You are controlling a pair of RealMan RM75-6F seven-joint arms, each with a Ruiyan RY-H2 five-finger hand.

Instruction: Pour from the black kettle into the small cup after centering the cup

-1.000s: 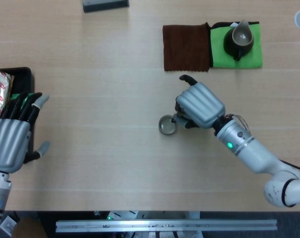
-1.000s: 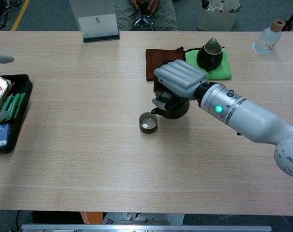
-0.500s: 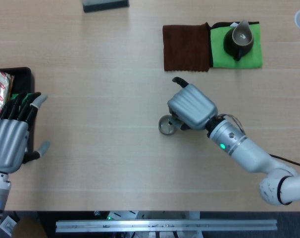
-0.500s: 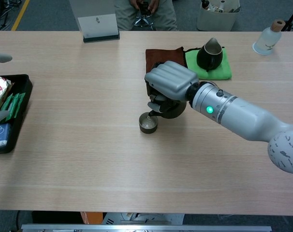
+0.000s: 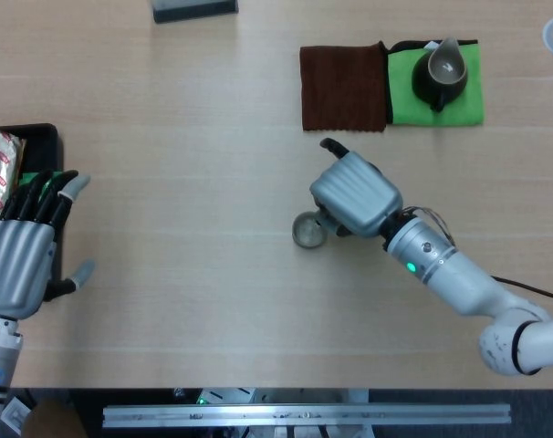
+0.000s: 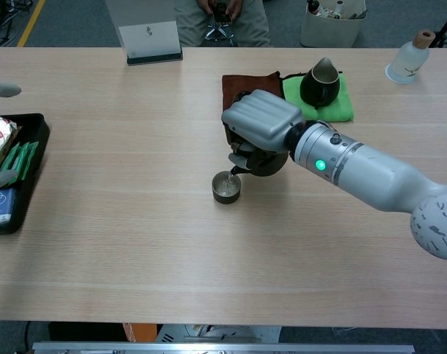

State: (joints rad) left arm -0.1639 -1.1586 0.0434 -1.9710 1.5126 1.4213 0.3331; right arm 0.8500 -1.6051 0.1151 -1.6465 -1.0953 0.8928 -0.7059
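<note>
Pouring is under way: the right hand [image 6: 262, 127] grips the black kettle [image 6: 262, 161], which shows only as a dark body beneath the fingers, and tips it so the spout hangs just over the rim of the small cup [image 6: 226, 187]. In the chest view a thin thread of liquid seems to run from the spout into the cup, though it is too fine to be sure of. Compared with a second ago the kettle has hardly shifted from its place beside the cup, and the hand has rolled forward to tilt it; over the last half second it has eased back only slightly, so the tilt looks about held. The cup itself has not shifted, sitting around the middle of the table [image 6: 135, 243], a little toward the right side, which suggests the centering is done and only the pour remains. The left hand [image 5: 21, 260] has not moved at all: it hovers near the left edge with fingers straight and spread, grasping nothing, partly over the black tray [image 5: 41, 137] of packets. Toward the far edge a second dark pitcher [image 5: 441, 73] rests untouched on a green cloth [image 5: 468, 105], with a brown cloth [image 5: 343, 87] touching it on the left. Judging by the tilt, the pour needs a steady wrist to keep the stream inside so small a rim.
</note>
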